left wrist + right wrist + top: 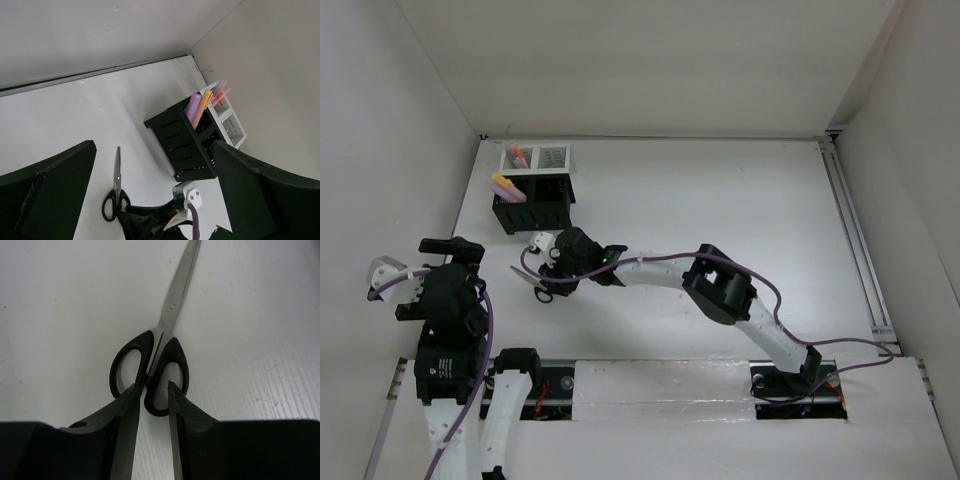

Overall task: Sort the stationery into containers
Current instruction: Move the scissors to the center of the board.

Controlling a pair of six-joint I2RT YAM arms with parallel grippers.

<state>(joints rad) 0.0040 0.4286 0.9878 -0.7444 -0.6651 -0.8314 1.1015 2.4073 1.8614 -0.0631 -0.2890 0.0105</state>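
Note:
The black-handled scissors [150,371] lie flat on the table with the blades closed; they also show in the top view [529,274] and the left wrist view [116,184]. My right gripper [152,392] is low over the handles, narrowly open. One fingertip touches the joint between the loops and the other sits inside the right loop, so the loop's inner rim lies between them. The black organiser [533,208] holds purple and yellow markers [197,106]. The white organiser [540,158] behind it holds thin red pens [220,93]. My left gripper [417,262] is wide open and empty at the left.
Both organisers stand in the far left corner against the white back wall. A purple cable loops off my right wrist beside the scissors. A metal rail [855,240] runs along the table's right edge. My right arm stretches across the near middle.

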